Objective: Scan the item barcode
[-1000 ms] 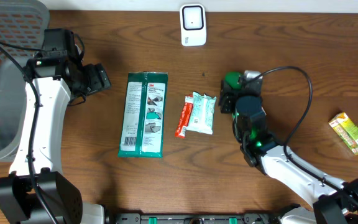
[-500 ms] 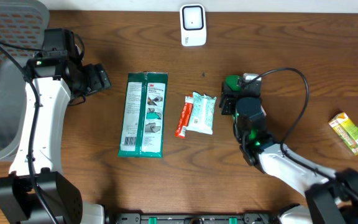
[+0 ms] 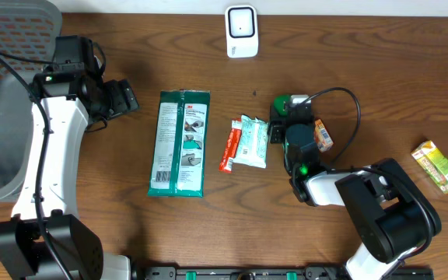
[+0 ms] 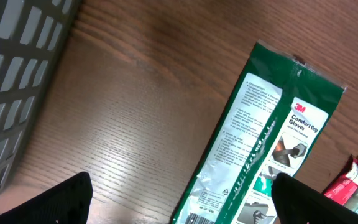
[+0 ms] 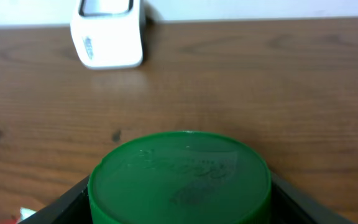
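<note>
While the right gripper (image 5: 180,200) clamps the round green-lidded tub (image 5: 179,165) from both sides, just right of the pale green sachet (image 3: 253,140), the step in hand looks like presenting it. Next, its barcode must face the white box-shaped scanner (image 5: 107,34) ahead. Overhead shows the left gripper (image 3: 123,99), spread wide, well apart.
</note>
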You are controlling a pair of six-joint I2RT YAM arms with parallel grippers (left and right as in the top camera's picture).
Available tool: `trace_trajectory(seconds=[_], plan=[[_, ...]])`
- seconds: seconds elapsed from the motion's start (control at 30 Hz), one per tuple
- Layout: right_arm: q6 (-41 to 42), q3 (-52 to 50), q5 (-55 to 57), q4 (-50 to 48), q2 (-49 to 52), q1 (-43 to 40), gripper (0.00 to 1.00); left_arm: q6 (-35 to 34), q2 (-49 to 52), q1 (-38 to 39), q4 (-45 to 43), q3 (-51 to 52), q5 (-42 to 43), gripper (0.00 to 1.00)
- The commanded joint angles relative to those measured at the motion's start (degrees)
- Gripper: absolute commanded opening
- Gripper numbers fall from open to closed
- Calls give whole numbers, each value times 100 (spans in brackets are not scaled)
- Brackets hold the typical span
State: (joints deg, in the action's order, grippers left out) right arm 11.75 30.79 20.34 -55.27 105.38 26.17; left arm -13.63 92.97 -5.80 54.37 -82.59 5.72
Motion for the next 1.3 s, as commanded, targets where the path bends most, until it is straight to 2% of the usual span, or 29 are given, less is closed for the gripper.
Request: trace_trajectory(seconds=[0.0,0.1,0.17,0.2,0.23,0.53,0.63,0.7,0.77,0.83,0.97,1.1,1.13,1.2,1.27], plan=[[-136,61,74,72,0,-74,69,33,26,-28,20,-15,9,92],[-136,61,74,59,0,-72,77,33,26,-28,20,-15,9,92],[-136,59,-2,83,0,-57,88,33,26,-28,20,-15,9,92],[-138,59,-122,114,0,-59,98,33,26,-28,20,-15,9,92],[-138,59,-232,133,-4,-59,99,33,26,-28,20,-15,9,92],[-162,59,-350,520,-374,-59,96,33,26,-28,17,-15,9,92],[-431,70,-483,776,-855,-61,92,33,26,-28,20,-15,9,93],[-428,181,-643,1298,-1346,-81,87,33,26,-28,17,-15,9,92],[-363,455,-734,2120,-1838,-129,83,33,26,-28,20,-15,9,92],[-236,960,-741,3357,-2258,-221,81,33,26,-28,17,-15,9,92],[-149,2732,-1366,6402,-2439,-597,80,33,26,-28,17,-13,9,92],[15,5178,-2116,9396,-1757,-1097,80,33,26,-28,20,-15,9,92],[48,5845,-2234,10085,-1475,-1217,82,33,26,-28,20,-15,9,92],[46,7090,-2492,11193,-839,-1416,99,33,26,-28,20,-15,9,93],[79,8111,-2769,11912,-219,-1545,99,33,26,-28,20,-15,9,92]])
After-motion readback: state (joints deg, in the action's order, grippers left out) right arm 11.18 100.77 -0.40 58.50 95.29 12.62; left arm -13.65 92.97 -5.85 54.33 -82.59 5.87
